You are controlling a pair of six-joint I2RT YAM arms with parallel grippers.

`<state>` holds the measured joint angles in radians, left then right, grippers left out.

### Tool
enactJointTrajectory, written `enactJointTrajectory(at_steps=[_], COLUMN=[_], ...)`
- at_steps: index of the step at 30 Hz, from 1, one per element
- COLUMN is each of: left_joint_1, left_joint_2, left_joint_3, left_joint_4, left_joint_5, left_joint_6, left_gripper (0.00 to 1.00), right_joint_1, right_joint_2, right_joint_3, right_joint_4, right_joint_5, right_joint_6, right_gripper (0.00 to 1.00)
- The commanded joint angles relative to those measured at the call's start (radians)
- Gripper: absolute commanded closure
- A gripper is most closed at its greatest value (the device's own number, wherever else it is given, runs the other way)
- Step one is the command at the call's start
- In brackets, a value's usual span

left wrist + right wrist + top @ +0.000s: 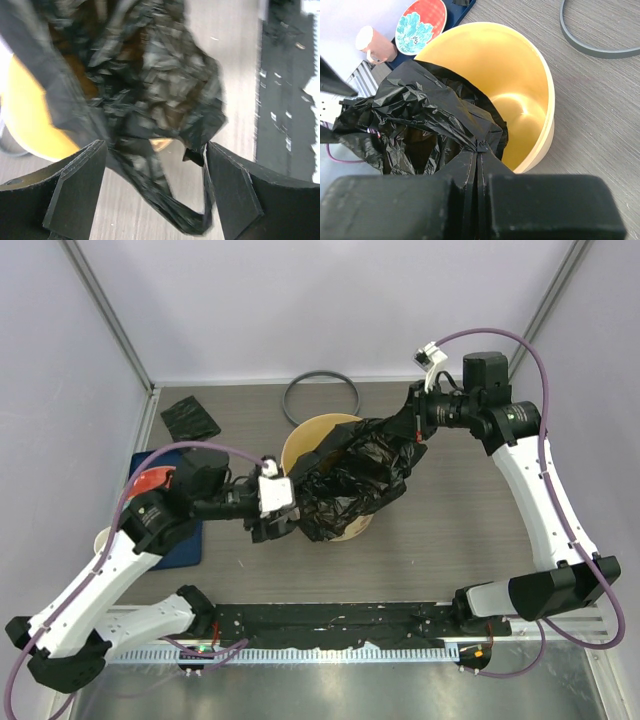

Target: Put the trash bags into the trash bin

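Right gripper (pixel 479 176) clamped on bag (pixel 350 480) over bin (pixel 312 440)

Left gripper (pixel 154 150) jaws spread wide, film hanging loose between them. Bag drapes across bin mouth, partly inside, partly over near rim. 1 folded packet (pixel 190 417) lies on table (pixel 450 530), well apart.

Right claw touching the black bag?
Touching. Right wrist view: the right claw is shut on a pleat of the black bag.

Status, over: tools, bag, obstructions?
Right tool shut on trash bag. Left tool open, straddling it. Bag draped over trash bin mouth, partly in. Nothing blocking.
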<state>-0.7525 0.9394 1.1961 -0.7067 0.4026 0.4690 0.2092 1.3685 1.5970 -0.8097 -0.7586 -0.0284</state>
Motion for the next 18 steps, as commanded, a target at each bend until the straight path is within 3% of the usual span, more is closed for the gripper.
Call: enactJointTrajectory(at_steps=[1, 4, 7, 14, 18], left_joint_1=[0.001, 0.001, 0.001, -0.001, 0.001], left_joint_2=[-0.037, -0.057, -0.088, -0.189, -0.121], left_joint_3=[0.078, 0.091, 0.073, 0.019, 0.032], left_joint_4=[-0.368, -0.506, -0.51, -0.292, 0.004], left_joint_5=[0.269, 0.277, 0.285, 0.073, -0.069], left_joint_6=[0.223, 0.212, 0.149, -0.119, -0.231], left_gripper=[0.15, 0.14, 0.07, 0.09, 0.12], right_joint_1=[0.006, 0.007, 0.006, 0.007, 0.021], right_joint_2=[0.0, 0.0, -0.003, -0.006, -0.005], right_joint_3=[0.041, 0.041, 0.04, 0.023, 0.034], right_joint_4=[0.055, 0.052, 0.046, 0.063, 0.067], right_joint_5=[0.016, 0.018, 0.01, -0.008, -0.013], right_joint_6=[-0.019, -0.031, -0.045, -0.041, -0.042], right_gripper=[0.99, 0.99, 0.99, 0.99, 0.99])
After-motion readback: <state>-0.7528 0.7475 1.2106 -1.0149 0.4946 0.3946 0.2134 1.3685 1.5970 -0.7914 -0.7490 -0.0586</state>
